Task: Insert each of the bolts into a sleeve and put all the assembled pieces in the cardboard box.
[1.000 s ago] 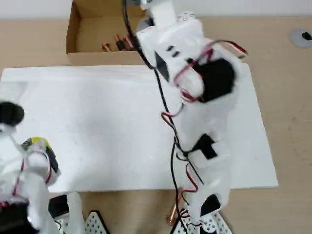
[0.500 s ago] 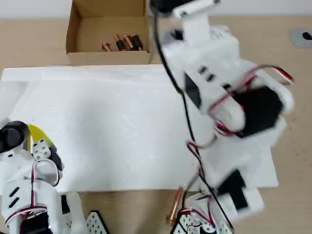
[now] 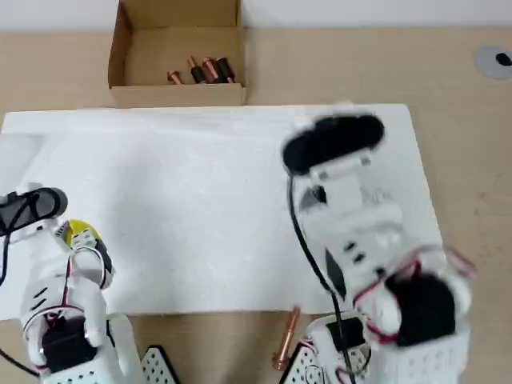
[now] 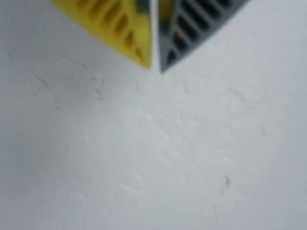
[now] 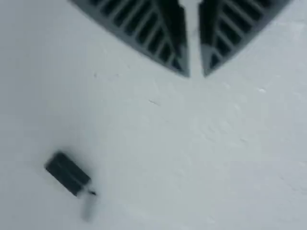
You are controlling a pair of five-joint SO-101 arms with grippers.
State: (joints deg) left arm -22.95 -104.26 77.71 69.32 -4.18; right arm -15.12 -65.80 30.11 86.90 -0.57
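while the left gripper (image 4: pixel 154 64), at the lower left of the high view, hangs over the white mat (image 3: pixel 200 208) with its yellow and grey jaws almost pressed together and nothing between them, it looks free for work. in the cardboard box (image 3: pixel 176 96) at the upper left, four copper pieces (image 3: pixel 200 70) lie side by side. one more copper piece (image 3: pixel 286 340) lies on the table (image 3: pixel 464 80) at the bottom centre, just off the mat's edge. the right gripper (image 5: pixel 194 72), over the mat at the right, shows only a narrow slit and holds nothing. fetching that stray piece seems the step: open wide, close across the middle of its shaft, and check that it carries a sleeve before boxing it
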